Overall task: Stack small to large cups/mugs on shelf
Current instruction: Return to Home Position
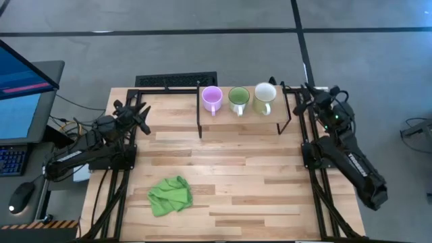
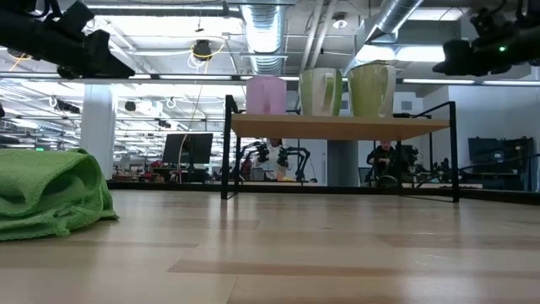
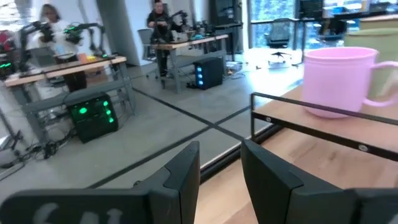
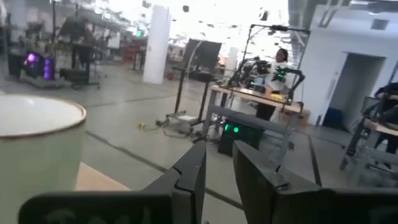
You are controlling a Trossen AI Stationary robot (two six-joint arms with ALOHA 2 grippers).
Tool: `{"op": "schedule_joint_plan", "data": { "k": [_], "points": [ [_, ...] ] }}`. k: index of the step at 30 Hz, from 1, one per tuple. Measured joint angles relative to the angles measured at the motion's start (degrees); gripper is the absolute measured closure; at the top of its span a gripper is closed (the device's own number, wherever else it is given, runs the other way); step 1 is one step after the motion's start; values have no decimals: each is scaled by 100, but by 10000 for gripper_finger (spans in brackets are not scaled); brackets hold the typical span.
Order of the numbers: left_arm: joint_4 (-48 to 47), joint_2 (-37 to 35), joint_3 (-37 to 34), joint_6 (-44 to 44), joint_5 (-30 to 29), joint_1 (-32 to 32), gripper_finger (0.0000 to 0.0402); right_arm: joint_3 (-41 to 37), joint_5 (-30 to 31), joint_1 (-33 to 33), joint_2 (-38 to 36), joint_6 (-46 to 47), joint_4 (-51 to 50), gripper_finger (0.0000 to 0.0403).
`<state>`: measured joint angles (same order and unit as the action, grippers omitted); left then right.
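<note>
Left gripper (image 3: 219, 152): fingers parted by a modest gap, nothing between them. It hangs above the table's (image 1: 236, 172) left rear area, off the left end of the shelf (image 1: 239, 123) and well apart from it.

Right gripper (image 4: 219, 152): fingers parted by a narrow gap, holding nothing. It sits just outside the shelf's right end, raised to about mug height.

Mugs: all three stand upright in one row on the shelf, at the table's far edge. The lilac mug (image 1: 212, 98) is at my left end, the green mug (image 1: 238, 98) is in the middle, and the cream mug (image 1: 264, 96) is at the right end. Small gaps separate them, and the handles point toward the table's front.

Obstructions: the shelf's black leg frame (image 3: 311, 132) runs between my left fingers and the lilac mug. In the right wrist view the cream mug fills the near side, close beside that gripper.

Surroundings: a crumpled green cloth (image 1: 170, 196) lies front-left on the table, well apart from the shelf. A monitor (image 1: 20, 77) stands off the table's left side. In the room beyond, people (image 3: 158, 25) stand at workbenches.
</note>
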<state>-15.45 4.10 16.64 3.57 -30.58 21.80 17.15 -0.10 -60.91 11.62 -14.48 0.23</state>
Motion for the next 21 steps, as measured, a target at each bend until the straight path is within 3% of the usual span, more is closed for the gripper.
{"op": "schedule_joint_plan", "data": {
  "k": [7,21],
  "points": [
    [-4,0,0,270,795,-2,291,-520,-105,0,-746,305,-58,300],
    [125,-2,-5,364,1124,0,291,-1131,-144,13,-1154,655,-357,300]
  ]
}}
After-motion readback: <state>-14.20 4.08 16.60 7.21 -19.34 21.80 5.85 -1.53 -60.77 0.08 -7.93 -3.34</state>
